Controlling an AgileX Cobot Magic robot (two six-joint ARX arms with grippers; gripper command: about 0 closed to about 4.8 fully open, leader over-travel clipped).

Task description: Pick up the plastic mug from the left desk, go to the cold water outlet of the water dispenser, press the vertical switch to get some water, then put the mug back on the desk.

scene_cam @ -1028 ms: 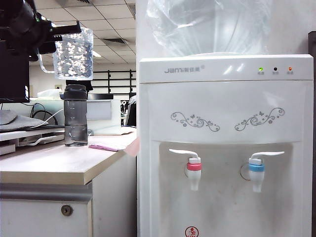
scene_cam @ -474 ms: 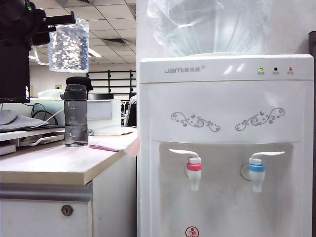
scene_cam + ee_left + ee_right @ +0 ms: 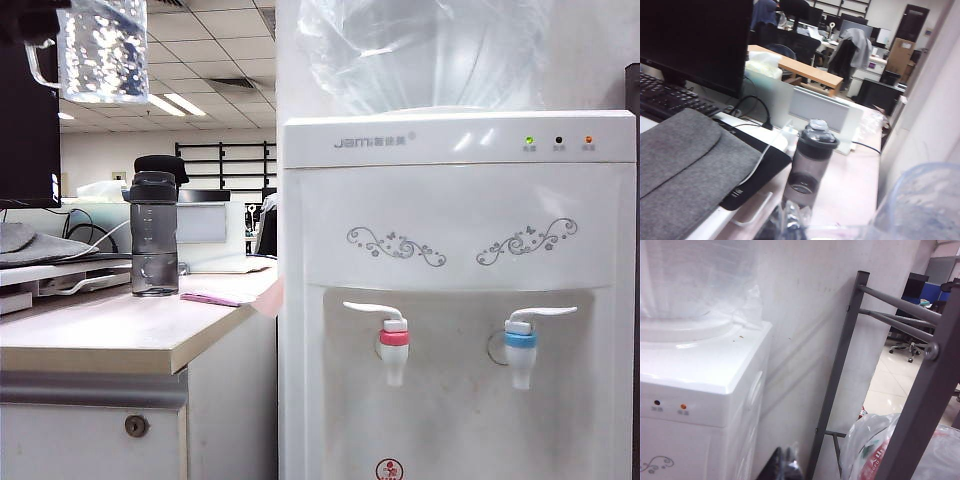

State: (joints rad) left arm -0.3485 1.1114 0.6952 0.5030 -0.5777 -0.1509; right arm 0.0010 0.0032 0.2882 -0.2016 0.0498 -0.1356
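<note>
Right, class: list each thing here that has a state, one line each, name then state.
plastic mug: lifted high above the desk, upright, held by its handle side.
left claw: shut on the mug.
right claw: beside the dispenser, holding nothing seen; shut.
grey bottle: standing on the left desk, capped.
cold water outlet: lever unpressed.
water dispenser: green light on.

The thick cream-beige left desk (image 3: 120,335) has bare top along its near edge; the tall smoky-grey bottle (image 3: 153,235) (black cap) stands further back. Air before the blue-collared cold water outlet (image 3: 519,347) is open
</note>
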